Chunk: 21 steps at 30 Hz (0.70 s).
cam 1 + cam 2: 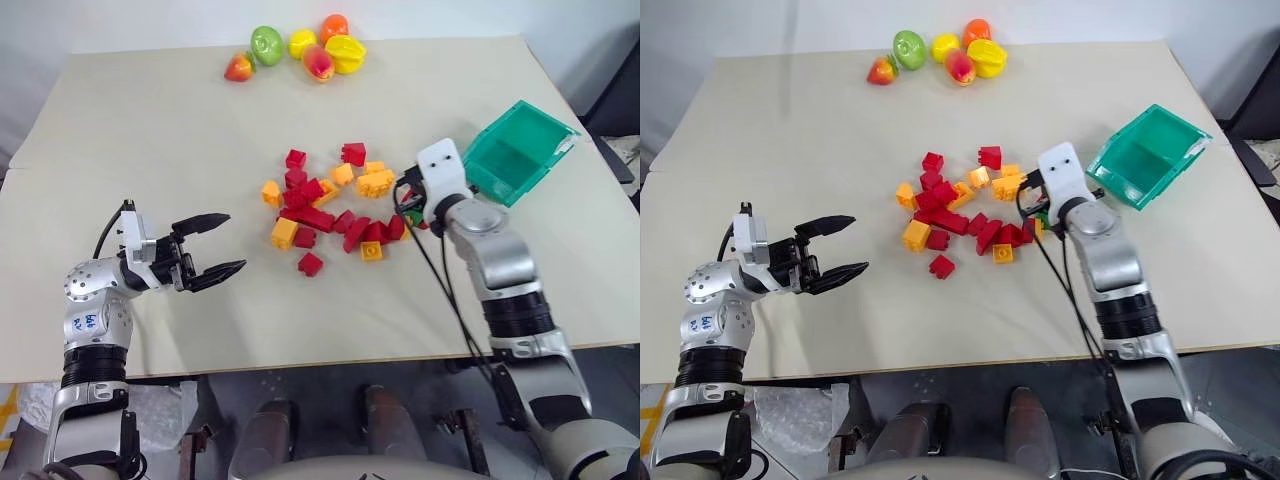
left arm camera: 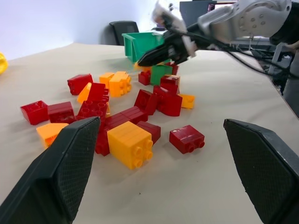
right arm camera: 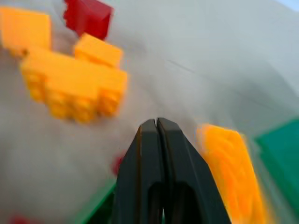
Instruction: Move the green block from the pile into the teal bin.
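The pile [image 1: 320, 205] of red, orange and yellow bricks lies mid-table. At its right end the green block [image 2: 161, 73] rests on the table among red bricks. My right gripper [image 2: 144, 59] hovers just above it, fingers [image 3: 155, 140] pressed together and shut on nothing. In the eye views the white wrist mount [image 1: 441, 172] covers this gripper and most of the block. The teal bin [image 1: 515, 150] stands tilted just right of that wrist. My left gripper [image 1: 212, 245] is open, level with the table, left of the pile and apart from it.
A cluster of toy fruits [image 1: 300, 50] sits at the table's far edge. Black cables [image 1: 440, 280] hang from my right wrist over the table. Bare tabletop [image 1: 150, 140] stretches left of the pile and in front of it.
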Available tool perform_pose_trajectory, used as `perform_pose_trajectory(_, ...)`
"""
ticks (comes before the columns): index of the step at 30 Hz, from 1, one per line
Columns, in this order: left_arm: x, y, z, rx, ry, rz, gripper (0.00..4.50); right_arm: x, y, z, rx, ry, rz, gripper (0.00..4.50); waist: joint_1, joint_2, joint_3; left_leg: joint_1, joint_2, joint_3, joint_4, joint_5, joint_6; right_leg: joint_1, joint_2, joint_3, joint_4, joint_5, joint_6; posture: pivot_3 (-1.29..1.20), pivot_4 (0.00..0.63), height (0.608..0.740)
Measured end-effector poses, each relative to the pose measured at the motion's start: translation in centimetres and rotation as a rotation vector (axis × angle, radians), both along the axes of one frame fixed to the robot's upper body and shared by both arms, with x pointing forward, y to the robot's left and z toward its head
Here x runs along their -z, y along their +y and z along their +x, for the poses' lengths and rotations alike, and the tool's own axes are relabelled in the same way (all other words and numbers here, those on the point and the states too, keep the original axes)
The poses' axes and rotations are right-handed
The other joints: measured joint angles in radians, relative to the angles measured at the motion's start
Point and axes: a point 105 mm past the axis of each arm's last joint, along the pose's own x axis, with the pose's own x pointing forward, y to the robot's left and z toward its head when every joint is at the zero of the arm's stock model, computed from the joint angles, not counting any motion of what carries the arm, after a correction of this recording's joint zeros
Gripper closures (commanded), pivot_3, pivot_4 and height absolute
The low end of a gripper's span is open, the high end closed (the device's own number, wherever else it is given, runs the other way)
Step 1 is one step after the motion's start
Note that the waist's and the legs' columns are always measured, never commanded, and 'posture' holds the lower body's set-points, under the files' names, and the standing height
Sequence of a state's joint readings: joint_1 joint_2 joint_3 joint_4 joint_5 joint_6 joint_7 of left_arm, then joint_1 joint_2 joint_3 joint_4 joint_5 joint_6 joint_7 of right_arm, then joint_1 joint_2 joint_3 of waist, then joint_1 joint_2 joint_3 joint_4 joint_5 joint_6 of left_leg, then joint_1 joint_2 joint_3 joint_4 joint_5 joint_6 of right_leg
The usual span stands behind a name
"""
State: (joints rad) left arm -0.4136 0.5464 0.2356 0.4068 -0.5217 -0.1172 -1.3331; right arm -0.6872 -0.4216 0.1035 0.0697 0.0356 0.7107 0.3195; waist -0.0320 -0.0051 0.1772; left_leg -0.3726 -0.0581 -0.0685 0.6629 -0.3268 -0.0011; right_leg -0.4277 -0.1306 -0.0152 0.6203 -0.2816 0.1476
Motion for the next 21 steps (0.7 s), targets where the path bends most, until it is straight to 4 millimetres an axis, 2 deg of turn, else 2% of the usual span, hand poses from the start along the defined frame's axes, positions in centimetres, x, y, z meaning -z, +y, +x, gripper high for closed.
perform_pose_trajectory(2, -0.3, -0.4, 0.2, 0.010, -0.011, -0.008, 0.00, 0.2, 0.1, -0.5, -0.037, 0.022, -0.016, 4.44, -0.002, 0.000, 0.000, 0.001, 0.000, 0.000, 0.000, 0.000, -0.001, 0.000, 0.001, 0.000, 0.001, 0.000, 0.000, 0.00, 0.150, 0.740)
perform_pose_trajectory(6, -0.2, -0.4, 0.3, 0.007, -0.009, -0.014, 0.00, 1.0, -1.3, -2.2, -0.093, 0.085, -0.057, 4.44, 0.006, 0.000, 0.000, 0.000, 0.001, 0.000, 0.000, 0.000, 0.000, 0.000, 0.000, 0.000, 0.000, 0.000, 0.000, 0.00, 0.150, 0.740)
perform_pose_trajectory(9, 0.0, -0.2, 0.5, 0.000, 0.001, -0.022, 0.00, 1.4, -0.5, -4.1, -0.203, 0.157, -0.011, 4.44, 0.004, 0.000, 0.000, 0.000, 0.001, 0.000, 0.000, 0.000, 0.000, 0.000, 0.000, 0.001, 0.000, 0.000, 0.000, 0.00, 0.150, 0.740)
perform_pose_trajectory(11, -0.3, -0.5, 0.7, 0.007, -0.011, -0.025, 0.00, 0.3, -0.7, -4.7, -0.243, 0.152, 0.017, 4.44, 0.007, 0.000, 0.000, 0.000, 0.001, 0.000, 0.001, 0.000, 0.000, 0.000, 0.000, 0.000, 0.000, 0.000, 0.000, 0.00, 0.150, 0.740)
perform_pose_trajectory(15, -0.4, -0.6, 0.9, 0.014, -0.019, -0.025, 0.00, -2.2, -2.4, -5.5, -0.287, 0.117, 0.061, 4.44, 0.011, 0.000, 0.000, 0.000, 0.001, 0.000, 0.001, 0.000, 0.000, 0.001, -0.001, 0.000, -0.002, 0.000, 0.000, 0.00, 0.150, 0.740)
perform_pose_trajectory(18, -0.2, -0.8, 1.1, 0.022, -0.014, -0.030, 0.00, -2.7, -3.5, -6.5, -0.344, 0.137, 0.094, 3.86, 0.014, -0.001, 0.001, -0.001, 0.001, 0.000, 0.000, -0.001, 0.001, 0.000, -0.001, 0.000, -0.002, 0.000, 0.001, 0.00, 0.150, 0.740)
perform_pose_trajectory(21, -0.4, -1.2, 1.4, 0.037, -0.018, -0.034, 0.00, -2.7, -5.7, -8.9, -0.457, 0.232, 0.035, 2.85, 0.031, -0.001, 0.001, -0.002, 0.000, 0.001, 0.001, -0.002, 0.002, 0.000, -0.001, 0.000, -0.004, 0.001, 0.002, 0.00, 0.150, 0.740)
